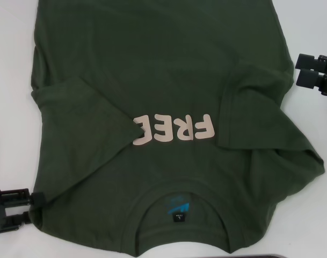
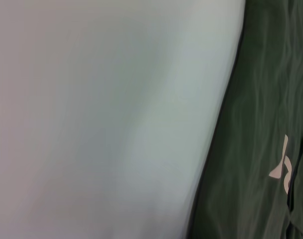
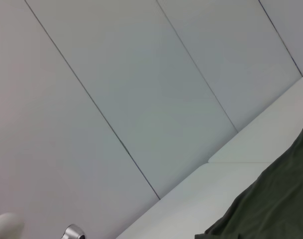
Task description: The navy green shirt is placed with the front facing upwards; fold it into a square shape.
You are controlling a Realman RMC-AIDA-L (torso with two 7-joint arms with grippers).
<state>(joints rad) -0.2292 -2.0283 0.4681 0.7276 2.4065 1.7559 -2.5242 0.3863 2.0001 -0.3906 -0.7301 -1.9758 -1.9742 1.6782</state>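
Note:
The navy green shirt [image 1: 168, 70] lies front up on the white table [image 1: 13, 107], collar towards me, with its pale "FREE" lettering [image 1: 174, 129] showing. Both sleeves are folded in over the body, one [image 1: 77, 102] on the left and one [image 1: 254, 107] on the right. Low on the left, my left gripper [image 1: 31, 208] stands open at the shirt's shoulder edge. My right gripper [image 1: 298, 70] is open just off the shirt's right edge, farther back. The left wrist view shows the shirt [image 2: 260, 124] beside bare table, and the right wrist view catches the shirt [image 3: 275, 199] by a corner.
Inside the collar sit a blue print [image 1: 177, 205] and a small black tag [image 1: 177, 216]. White table shows on both sides of the cloth. A dark object [image 1: 260, 256] peeks in at the front edge. Pale wall panels [image 3: 141, 89] stand behind the table.

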